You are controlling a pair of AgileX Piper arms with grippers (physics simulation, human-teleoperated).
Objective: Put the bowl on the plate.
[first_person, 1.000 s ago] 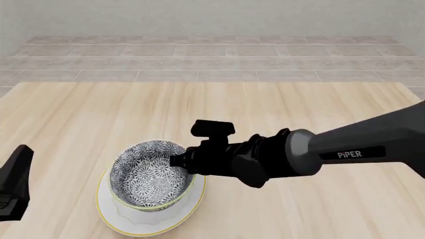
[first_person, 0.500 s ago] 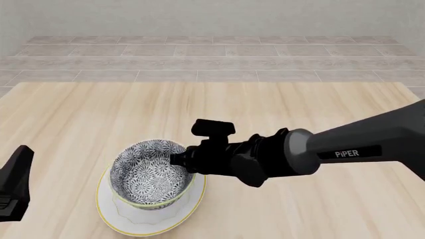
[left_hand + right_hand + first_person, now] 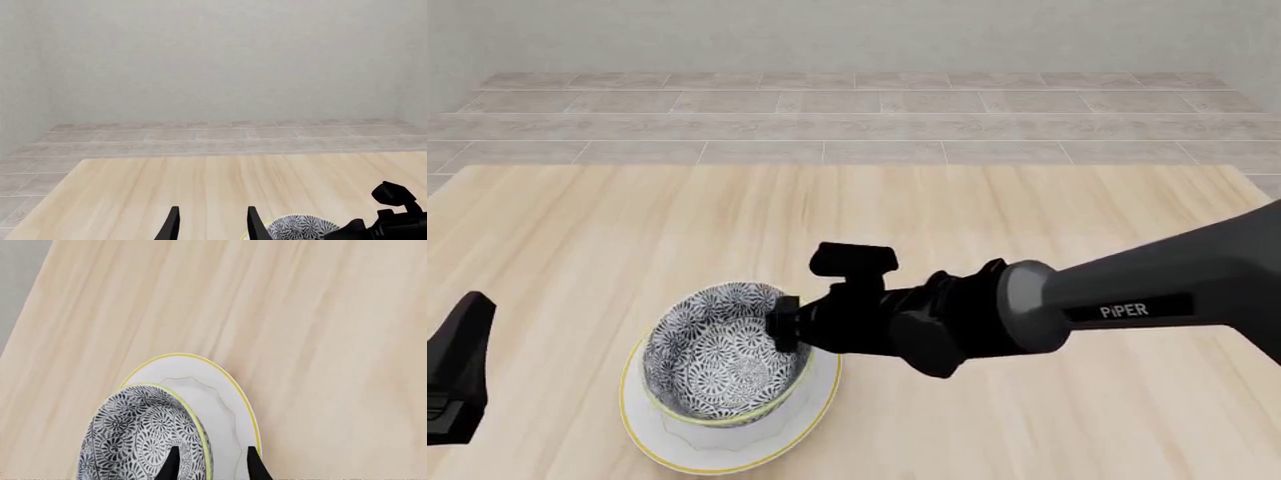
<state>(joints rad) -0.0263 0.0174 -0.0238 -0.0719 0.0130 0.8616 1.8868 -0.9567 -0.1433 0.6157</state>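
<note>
The bowl (image 3: 723,355) has tipped slightly on the plate (image 3: 807,410) — right end effector (image 3: 212,464) straddles its rim, fingers parted.

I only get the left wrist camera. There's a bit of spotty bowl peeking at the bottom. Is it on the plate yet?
Observer: Yes. The front view shows the bowl sitting on the plate.
Operator: Is that black arm grabbing it?
Observer: The right wrist view shows the right gripper straddling the bowl's rim, one finger inside, one outside, jaws apart.
Operator: Where's my gripper from the bowl?
Observer: In the front view the left gripper sits off to the plate's left, apart from it.
</note>
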